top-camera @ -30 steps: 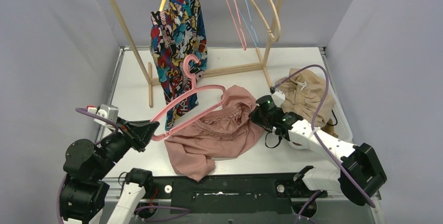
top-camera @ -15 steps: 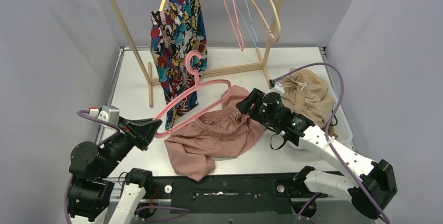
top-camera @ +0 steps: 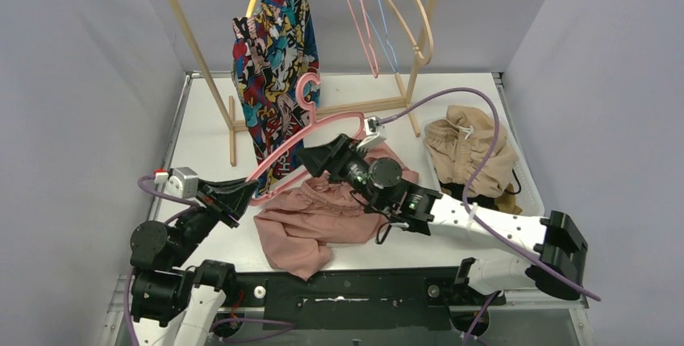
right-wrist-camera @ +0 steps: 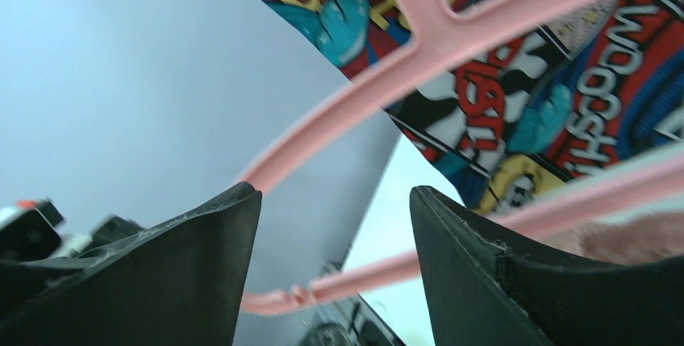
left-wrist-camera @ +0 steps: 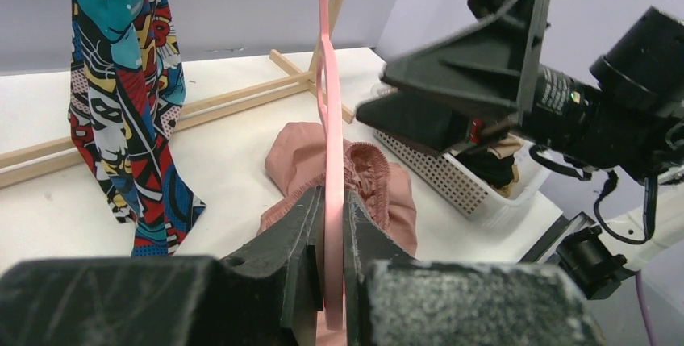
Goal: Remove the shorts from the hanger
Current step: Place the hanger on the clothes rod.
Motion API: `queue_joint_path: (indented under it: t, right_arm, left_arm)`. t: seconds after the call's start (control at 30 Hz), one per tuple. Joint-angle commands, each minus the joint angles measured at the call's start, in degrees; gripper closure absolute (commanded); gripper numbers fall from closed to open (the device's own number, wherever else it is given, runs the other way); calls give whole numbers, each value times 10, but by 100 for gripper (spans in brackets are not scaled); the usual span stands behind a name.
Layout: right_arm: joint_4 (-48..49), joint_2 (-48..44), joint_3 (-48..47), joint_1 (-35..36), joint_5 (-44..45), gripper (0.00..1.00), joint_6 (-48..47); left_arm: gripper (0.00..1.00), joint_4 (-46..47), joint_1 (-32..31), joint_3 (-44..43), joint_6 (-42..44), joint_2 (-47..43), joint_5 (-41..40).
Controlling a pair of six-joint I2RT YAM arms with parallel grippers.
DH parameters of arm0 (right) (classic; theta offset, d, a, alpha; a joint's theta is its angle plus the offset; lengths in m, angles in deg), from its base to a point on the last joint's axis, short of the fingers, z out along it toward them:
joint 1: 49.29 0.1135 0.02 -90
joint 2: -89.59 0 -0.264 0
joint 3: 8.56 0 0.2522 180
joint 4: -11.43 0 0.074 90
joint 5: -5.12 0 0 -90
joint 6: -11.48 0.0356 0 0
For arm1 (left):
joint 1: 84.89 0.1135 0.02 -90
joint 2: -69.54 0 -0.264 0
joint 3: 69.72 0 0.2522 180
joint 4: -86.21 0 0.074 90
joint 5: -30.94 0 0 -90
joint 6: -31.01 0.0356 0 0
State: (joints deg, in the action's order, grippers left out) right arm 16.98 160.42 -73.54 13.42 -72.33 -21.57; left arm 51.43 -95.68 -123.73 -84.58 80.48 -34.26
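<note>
The left hand (left-wrist-camera: 327,201) is clamped tight on the pink hanger (left-wrist-camera: 323,56), holding it up while the dusty pink shorts (top-camera: 323,213) lie free on the tabletop (top-camera: 210,132) just below. The right hand (right-wrist-camera: 335,193) gapes wide beside the hanger, gripping nothing.

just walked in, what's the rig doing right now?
The left gripper is shut on a pink hanger, holding it up over the table. The dusty pink shorts lie bunched on the table beneath it, apparently off the hanger. The right gripper is open, close to the hanger, gripping nothing. The comic-print shorts hang on the wooden rack; tan shorts sit in the white basket.
</note>
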Motion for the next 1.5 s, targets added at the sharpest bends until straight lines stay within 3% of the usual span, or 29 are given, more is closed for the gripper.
queue_joint_path:
  t: [0.0,0.07,0.23,0.43,0.53,0.67,0.87,1.07,1.47]
  right_arm:
    - [168,59,-62,3,9,30,29]
    - [189,94,-83,3,-29,29,57]
    - [220,145,-103,4,-72,43,115]
    - [167,139,-107,3,-65,83,134]
    - [158,126,-97,0,-60,93,148]
    - [121,118,-100,-12,-80,96,180]
    - [123,105,-88,-22,-93,97,199]
    - [139,103,-78,-39,-133,99,226]
    - [141,111,-82,-49,-169,100,242]
  left_arm:
    - [100,103,7,15,25,-14,18]
    - [100,112,7,21,22,-14,31]
    - [100,119,8,24,19,-19,41]
    - [100,58,8,5,32,-4,23]
    - [94,39,8,-5,34,6,23]
    - [68,7,8,-19,26,18,39]
    - [55,-97,8,-64,1,65,85]
    - [52,-205,8,-110,14,153,134]
    - [55,-142,7,-43,-32,154,132]
